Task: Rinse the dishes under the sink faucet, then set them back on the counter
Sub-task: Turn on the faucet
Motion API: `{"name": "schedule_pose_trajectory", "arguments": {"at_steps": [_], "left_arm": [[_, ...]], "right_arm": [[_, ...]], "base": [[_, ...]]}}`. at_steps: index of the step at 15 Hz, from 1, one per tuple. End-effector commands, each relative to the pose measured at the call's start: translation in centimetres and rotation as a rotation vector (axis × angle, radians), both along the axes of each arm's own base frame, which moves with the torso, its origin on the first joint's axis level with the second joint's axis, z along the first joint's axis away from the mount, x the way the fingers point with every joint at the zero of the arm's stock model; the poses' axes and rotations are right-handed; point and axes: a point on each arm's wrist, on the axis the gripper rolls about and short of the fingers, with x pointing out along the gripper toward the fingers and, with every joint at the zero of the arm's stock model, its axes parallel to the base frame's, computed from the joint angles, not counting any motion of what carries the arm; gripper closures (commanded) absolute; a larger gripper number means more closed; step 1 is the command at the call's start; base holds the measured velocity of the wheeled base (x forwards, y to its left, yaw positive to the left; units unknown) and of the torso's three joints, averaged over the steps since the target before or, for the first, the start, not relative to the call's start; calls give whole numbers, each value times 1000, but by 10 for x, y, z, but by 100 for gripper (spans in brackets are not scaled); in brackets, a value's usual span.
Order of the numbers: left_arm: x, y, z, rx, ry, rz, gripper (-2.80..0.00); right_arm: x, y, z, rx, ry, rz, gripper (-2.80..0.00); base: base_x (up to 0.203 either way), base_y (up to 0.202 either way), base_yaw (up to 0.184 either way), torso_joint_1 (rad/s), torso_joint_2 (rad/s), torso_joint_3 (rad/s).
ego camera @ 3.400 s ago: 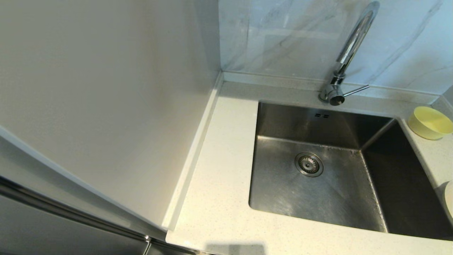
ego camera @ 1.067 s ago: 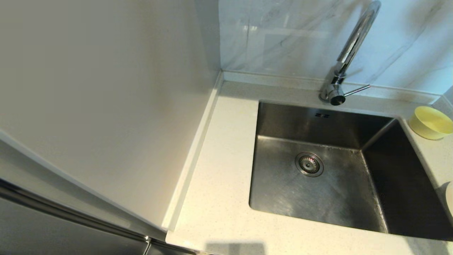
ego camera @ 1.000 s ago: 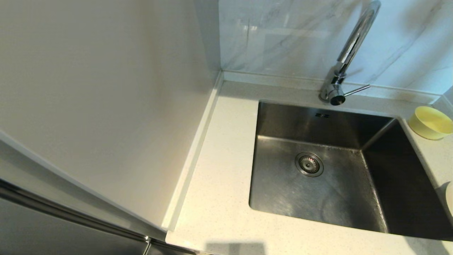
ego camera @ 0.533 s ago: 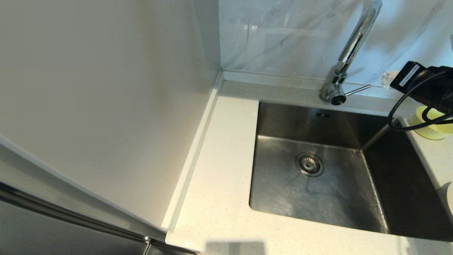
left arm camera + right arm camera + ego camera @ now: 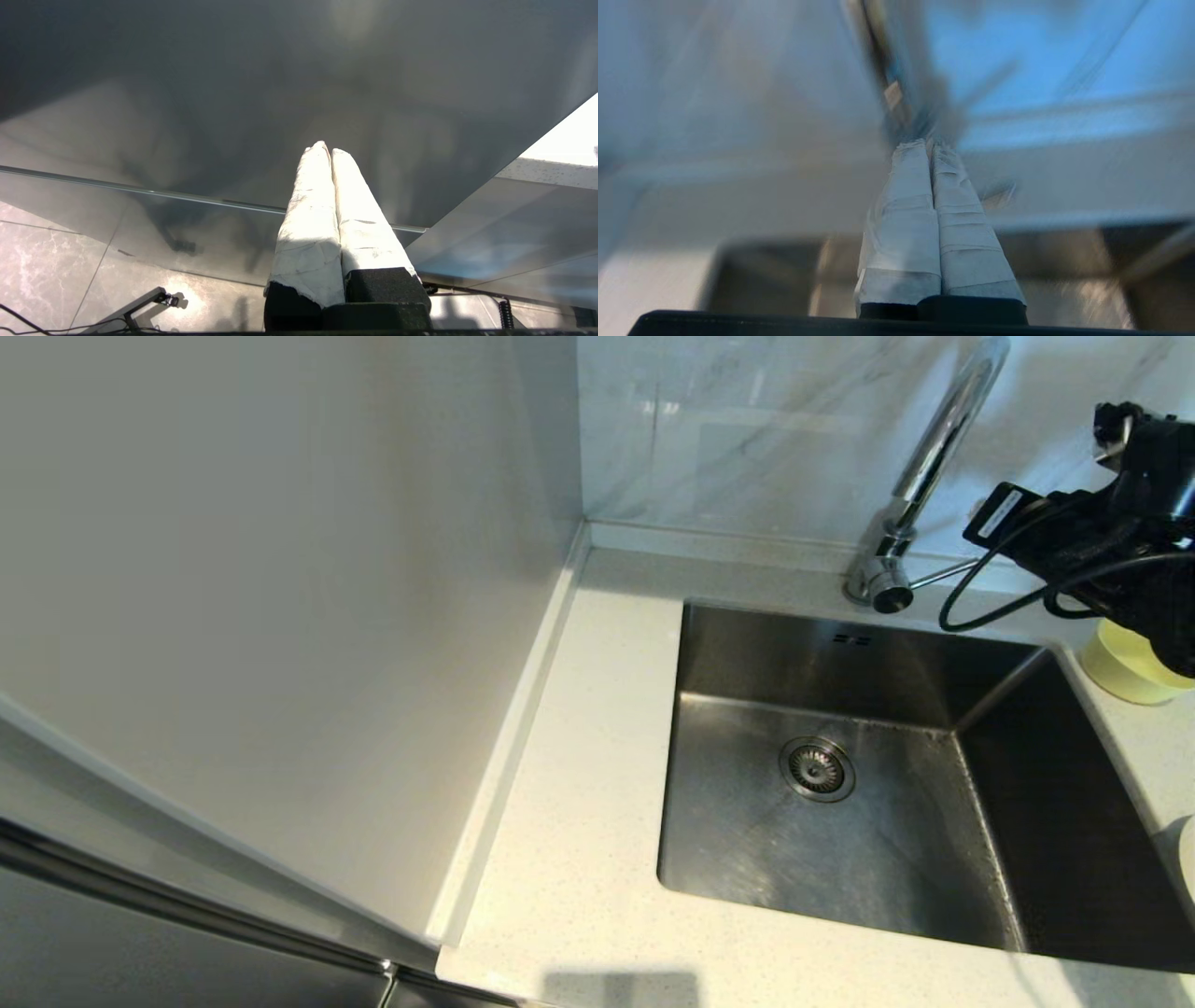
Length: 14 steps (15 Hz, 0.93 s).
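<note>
The chrome gooseneck faucet stands behind the steel sink, its thin lever pointing right. No water runs. The pale yellow bowl sits on the counter at the sink's far right corner, partly hidden by my black right arm, which hovers above it just right of the faucet. In the right wrist view my right gripper is shut and empty, its tips pointing at the blurred faucet. A sliver of the cream-white dish shows at the right edge. My left gripper is shut and parked low before a dark panel.
A tall pale cabinet side walls off the counter's left. Grey-veined marble tiles rise behind the faucet. The round drain strainer sits mid-basin. A black cable loops down from my right arm near the lever.
My right arm has come in from the right and moved left and up towards the faucet, now covering part of the yellow bowl. The bowl and dish have not moved.
</note>
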Motion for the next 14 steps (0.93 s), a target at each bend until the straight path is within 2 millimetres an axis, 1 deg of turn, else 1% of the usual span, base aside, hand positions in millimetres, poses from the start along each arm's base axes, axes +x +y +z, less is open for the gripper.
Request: {"name": "schedule_pose_trajectory", "arguments": {"at_steps": [1, 2, 4, 10, 14], "left_arm": [[0, 0, 0, 0, 0, 0, 0], [0, 0, 0, 0, 0, 0, 0], [0, 0, 0, 0, 0, 0, 0], [0, 0, 0, 0, 0, 0, 0], [0, 0, 0, 1, 0, 0, 0]], "right_arm": [[29, -7, -14, -3, 2, -57, 0], [35, -13, -13, -8, -11, -83, 0], [41, -20, -17, -23, -2, -107, 0], [44, -32, -23, -36, 19, -134, 0], [46, -34, -33, -36, 67, -135, 0]], "base": [[0, 0, 0, 0, 0, 0], [0, 0, 0, 0, 0, 0], [0, 0, 0, 0, 0, 0], [0, 0, 0, 0, 0, 0], [0, 0, 0, 0, 0, 0]]}}
